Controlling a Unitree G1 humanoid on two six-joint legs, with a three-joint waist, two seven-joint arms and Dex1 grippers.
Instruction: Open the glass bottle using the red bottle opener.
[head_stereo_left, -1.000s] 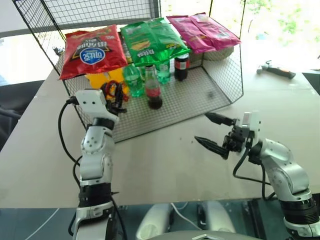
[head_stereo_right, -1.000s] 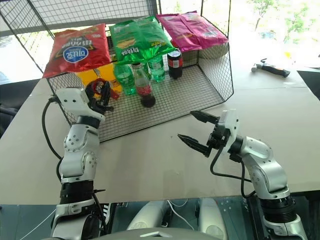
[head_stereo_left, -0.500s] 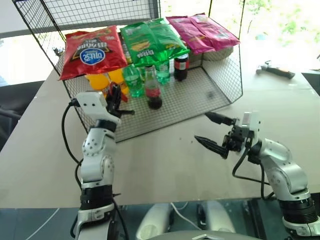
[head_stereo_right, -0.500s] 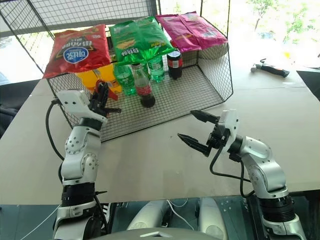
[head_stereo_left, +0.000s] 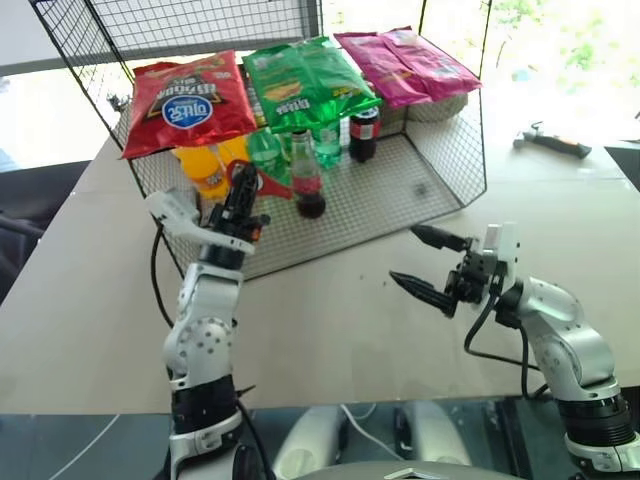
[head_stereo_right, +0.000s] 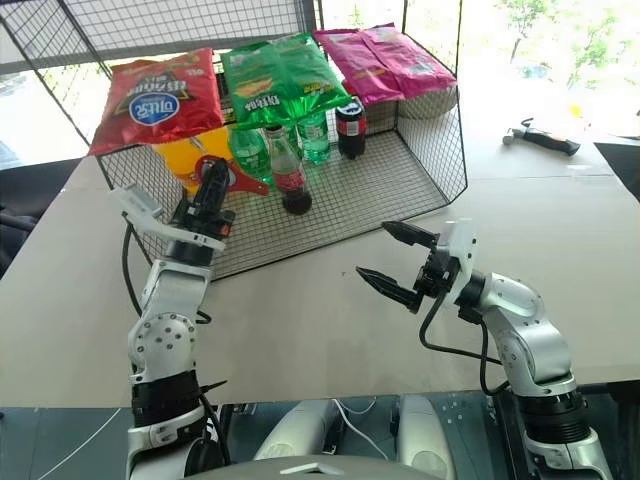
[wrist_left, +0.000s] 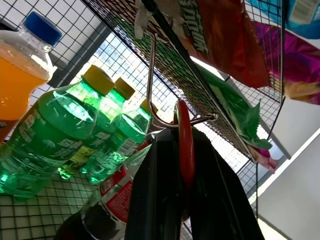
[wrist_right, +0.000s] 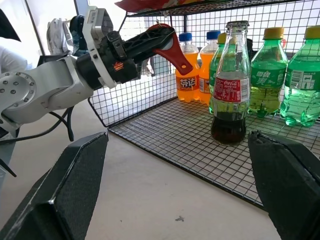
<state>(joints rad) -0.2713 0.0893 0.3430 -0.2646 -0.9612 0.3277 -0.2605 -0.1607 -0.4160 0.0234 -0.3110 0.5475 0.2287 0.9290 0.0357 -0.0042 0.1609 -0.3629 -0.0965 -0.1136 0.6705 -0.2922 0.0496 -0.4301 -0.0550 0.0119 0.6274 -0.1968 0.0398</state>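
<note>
1. Glass bottle (head_stereo_left: 306, 182) of dark cola stands upright on the floor of the wire rack (head_stereo_left: 440, 150), just in front of the green plastic bottles (head_stereo_left: 265, 158).
2. Left end effector (head_stereo_left: 243, 196) is clamped on the red bottle opener (wrist_right: 172, 46), holding it raised at the rack's front edge, near the bottle's neck but apart from it.
3. Right end effector (head_stereo_left: 425, 263) hovers over the bench (head_stereo_left: 330, 330), fingers spread wide and holding nothing, pointing toward the rack.
4. Snack bags (head_stereo_left: 300, 80) lie on top of the rack.
</note>
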